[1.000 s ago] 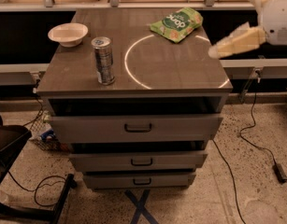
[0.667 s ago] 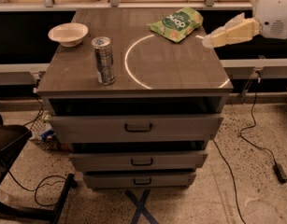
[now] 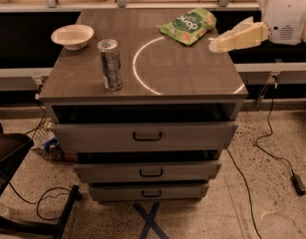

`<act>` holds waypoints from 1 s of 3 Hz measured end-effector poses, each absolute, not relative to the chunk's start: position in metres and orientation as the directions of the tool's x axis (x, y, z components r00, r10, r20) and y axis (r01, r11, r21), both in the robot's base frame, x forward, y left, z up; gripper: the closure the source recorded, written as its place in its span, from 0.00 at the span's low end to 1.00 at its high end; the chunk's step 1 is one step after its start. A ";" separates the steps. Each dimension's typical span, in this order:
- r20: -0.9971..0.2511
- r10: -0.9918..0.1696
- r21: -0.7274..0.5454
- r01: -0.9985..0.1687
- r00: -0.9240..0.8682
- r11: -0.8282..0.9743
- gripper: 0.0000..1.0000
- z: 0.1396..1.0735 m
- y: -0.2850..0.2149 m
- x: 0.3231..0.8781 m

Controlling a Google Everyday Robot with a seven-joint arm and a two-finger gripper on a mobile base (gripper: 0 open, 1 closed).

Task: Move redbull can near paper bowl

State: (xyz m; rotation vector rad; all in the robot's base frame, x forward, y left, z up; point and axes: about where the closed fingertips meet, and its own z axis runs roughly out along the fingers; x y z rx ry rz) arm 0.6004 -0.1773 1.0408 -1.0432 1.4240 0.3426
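Observation:
The redbull can stands upright near the front left of the cabinet top. The paper bowl sits at the back left corner, apart from the can. My gripper reaches in from the right on a cream arm and hovers over the right edge of the top, far right of the can and just right of the green snack bag.
A green snack bag lies at the back right of the top. A curved white light streak crosses the middle. Below are three drawers, slightly pulled out. Cables run on the floor at right, and a dark chair base stands at left.
My arm and gripper have moved leftward and a little up, from beyond the right edge toward the snack bag. The can and bowl have not moved.

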 end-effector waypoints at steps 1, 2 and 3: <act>-0.938 -0.280 -0.329 -0.788 0.206 0.521 0.00 1.024 -0.134 0.610; -0.960 -0.189 -0.275 -0.834 0.208 0.478 0.00 1.001 -0.084 0.626; -0.966 -0.190 -0.241 -0.867 0.174 0.436 0.00 0.976 -0.043 0.642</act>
